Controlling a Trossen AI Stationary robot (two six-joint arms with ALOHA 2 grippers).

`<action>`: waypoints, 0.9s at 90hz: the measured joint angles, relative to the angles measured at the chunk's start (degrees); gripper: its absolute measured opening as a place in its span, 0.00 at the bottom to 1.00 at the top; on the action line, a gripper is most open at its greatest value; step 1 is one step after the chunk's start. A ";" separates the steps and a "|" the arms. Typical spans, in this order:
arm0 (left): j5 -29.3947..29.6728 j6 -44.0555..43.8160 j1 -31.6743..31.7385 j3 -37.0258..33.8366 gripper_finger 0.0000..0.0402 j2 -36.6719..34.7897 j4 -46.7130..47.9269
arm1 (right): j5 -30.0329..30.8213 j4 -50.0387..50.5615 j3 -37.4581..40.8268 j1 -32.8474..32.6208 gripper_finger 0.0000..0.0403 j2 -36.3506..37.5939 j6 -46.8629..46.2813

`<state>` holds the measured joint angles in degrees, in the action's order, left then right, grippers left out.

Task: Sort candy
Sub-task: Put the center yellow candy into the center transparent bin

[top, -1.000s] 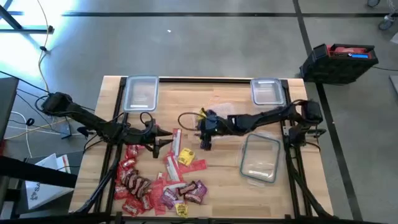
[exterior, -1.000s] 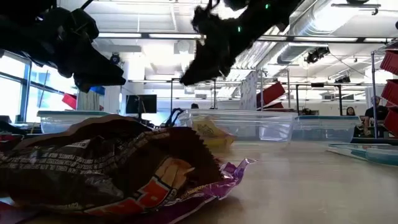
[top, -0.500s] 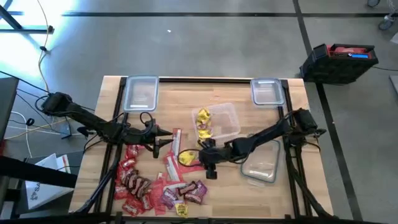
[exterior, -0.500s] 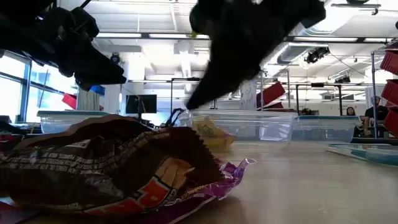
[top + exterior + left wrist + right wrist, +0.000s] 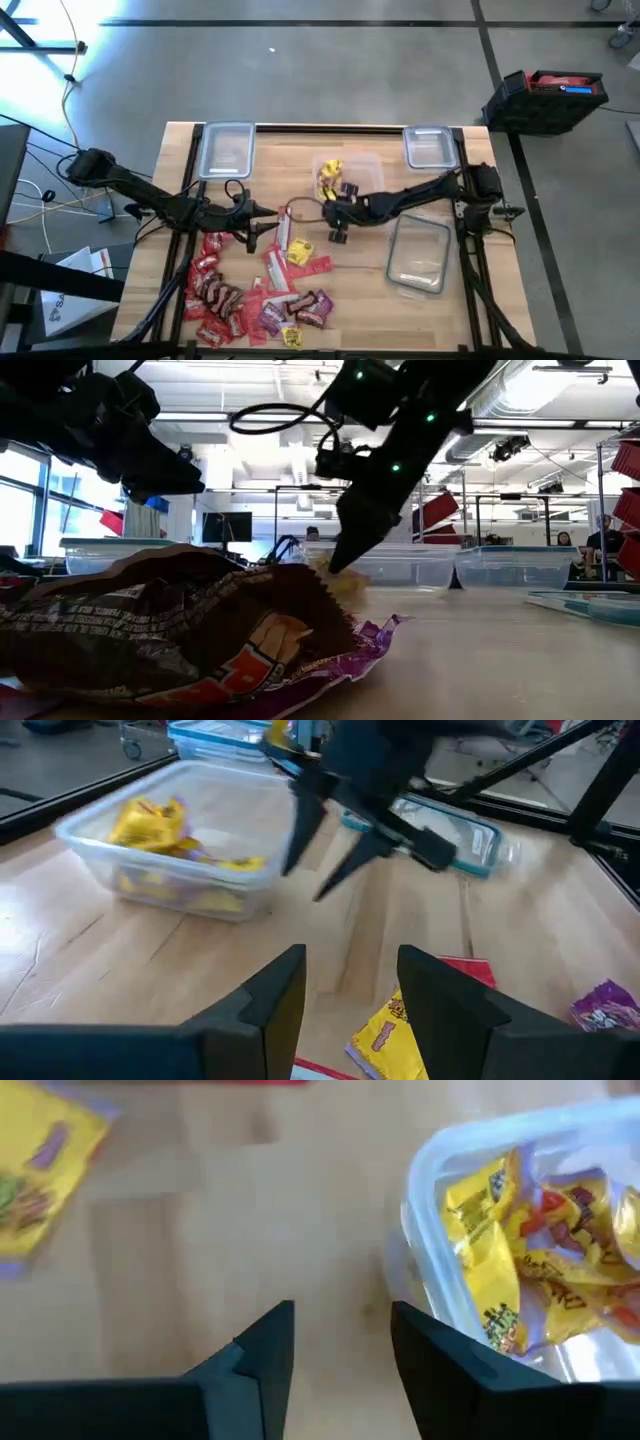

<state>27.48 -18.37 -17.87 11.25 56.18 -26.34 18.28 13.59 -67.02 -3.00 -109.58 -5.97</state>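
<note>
Right gripper: held released and empty above the counter, just beside the clear container of yellow packets.
Left gripper: released, poised over the candy pile at the counter's near-left.

1. Arms: two, each ending in a gripper, the left gripper and the right gripper.
2. Clear containers on the table: three.
3. Loose yellow packets: two visible; red packets too heaped to count.
</note>
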 joint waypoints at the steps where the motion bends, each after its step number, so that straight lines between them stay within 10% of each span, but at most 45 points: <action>1: -0.03 -0.07 0.00 0.00 0.36 0.00 0.01 | -0.63 -0.43 0.00 0.05 0.34 0.00 -0.01; 27: -1.32 -2.58 0.00 0.00 0.36 0.00 1.47 | -13.95 -14.28 0.00 -4.71 0.34 -0.29 -1.05; 81: -1.16 -4.33 -0.07 -0.04 0.36 0.02 12.63 | -5.46 -28.64 -0.03 -9.59 0.34 -12.99 -6.56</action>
<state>26.31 -22.70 -17.93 11.20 56.21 -13.71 12.82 -15.05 -67.05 -12.58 -122.57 -12.53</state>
